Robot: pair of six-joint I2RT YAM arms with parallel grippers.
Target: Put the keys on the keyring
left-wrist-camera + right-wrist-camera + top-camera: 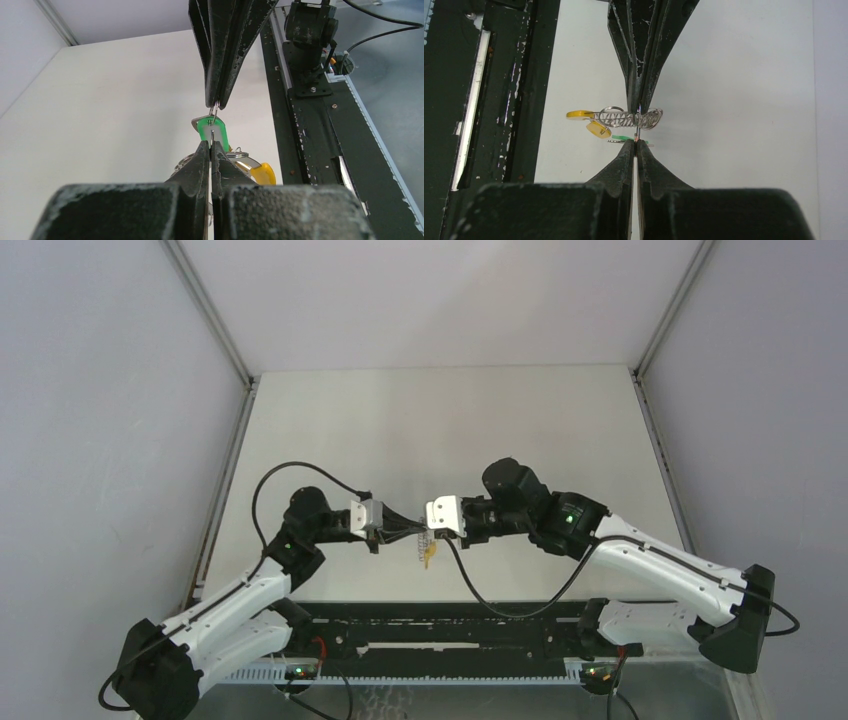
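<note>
No lettering, label, brand, number or sign can be read in any of the three views.

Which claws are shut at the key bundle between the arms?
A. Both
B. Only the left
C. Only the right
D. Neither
A: the left claw and right claw meet tip to tip, each closed with no gap showing, with the keyring and green key pinched between them.
</note>
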